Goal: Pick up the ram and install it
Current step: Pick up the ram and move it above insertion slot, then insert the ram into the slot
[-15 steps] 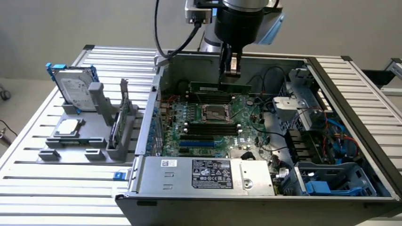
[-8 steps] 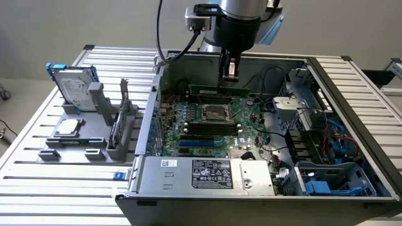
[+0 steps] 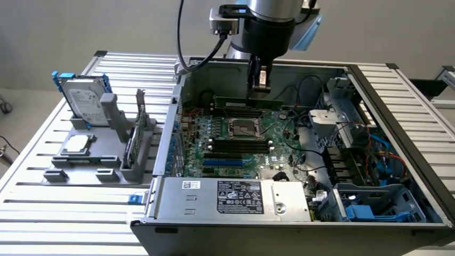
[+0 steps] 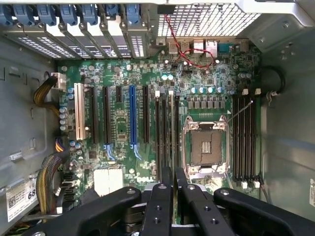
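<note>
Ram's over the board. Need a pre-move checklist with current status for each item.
1. Grip: gripper shut on the ram, stick held level: ok.
2. Position: ram hangs above the black memory slots beside the CPU socket and looks not yet seated: ok.
3. Alignment: in the wrist view the ram's edge runs parallel to the slots: ok. Which slot it is over: cannot tell.
4. Slot latches open: cannot tell.
5. Notch orientation against the slot key: cannot tell.
6. Red cable lies away from the slots: ok.
</note>
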